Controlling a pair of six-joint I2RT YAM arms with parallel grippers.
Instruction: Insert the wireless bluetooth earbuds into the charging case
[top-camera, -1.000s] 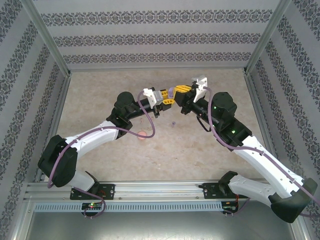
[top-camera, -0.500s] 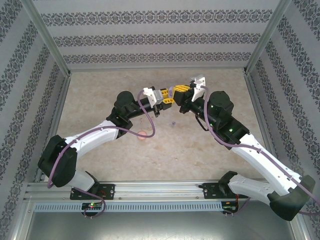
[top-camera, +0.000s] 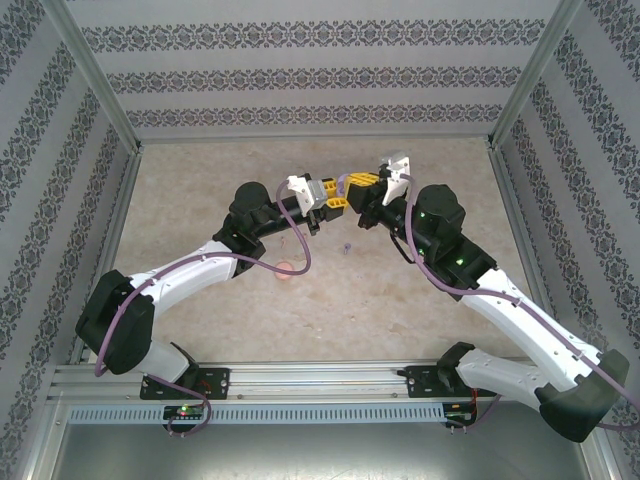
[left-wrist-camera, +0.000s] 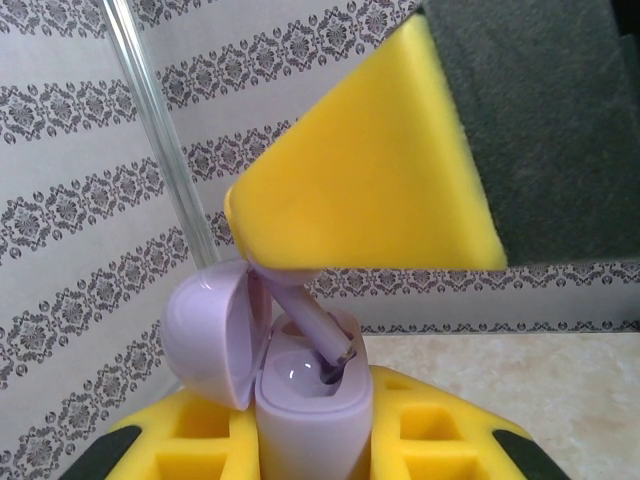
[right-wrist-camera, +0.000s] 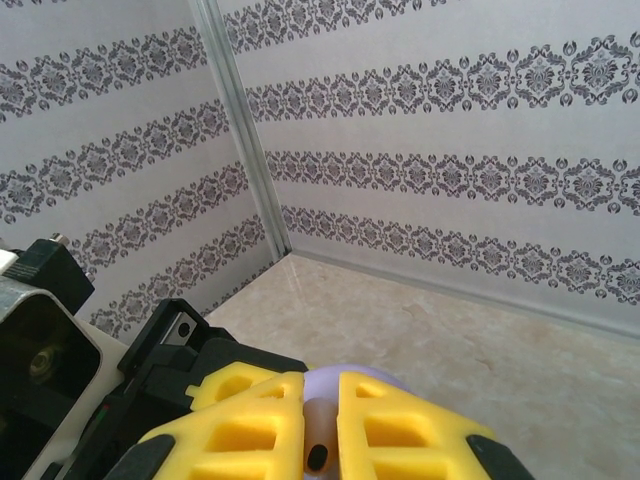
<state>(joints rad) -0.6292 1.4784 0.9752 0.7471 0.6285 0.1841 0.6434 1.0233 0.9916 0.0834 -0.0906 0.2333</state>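
Patterned wallpaper walls (top-camera: 320, 80) close in a beige, stone-look counter (top-camera: 200, 190), and above its middle the two arms meet tip to tip.

The left claw (left-wrist-camera: 312, 445) has its yellow fingers (left-wrist-camera: 440, 440) clamped shut on the lower half of a purple charging case (left-wrist-camera: 300, 405). The case is held upright, and its lid (left-wrist-camera: 205, 340) stands open toward the left of the left wrist view.

The right claw (right-wrist-camera: 320, 405) is pinched closed on a purple earbud (left-wrist-camera: 318, 335). The bud hangs tilted beneath one broad yellow finger, with its stem end down inside the case's open well. Whether it touches the seat or stops just short, I cannot tell.

In the right wrist view the bud shows as a narrow strip between the two yellow pads (right-wrist-camera: 250, 420). The rounded purple case sits just beyond them, and the black body of the left claw is to the left.

In the top view, both claws hang well above the counter. On the counter below them, a pink case (top-camera: 286, 268) sits near the left forearm. A small purple bud (top-camera: 346, 247) lies apart from it, to its right.
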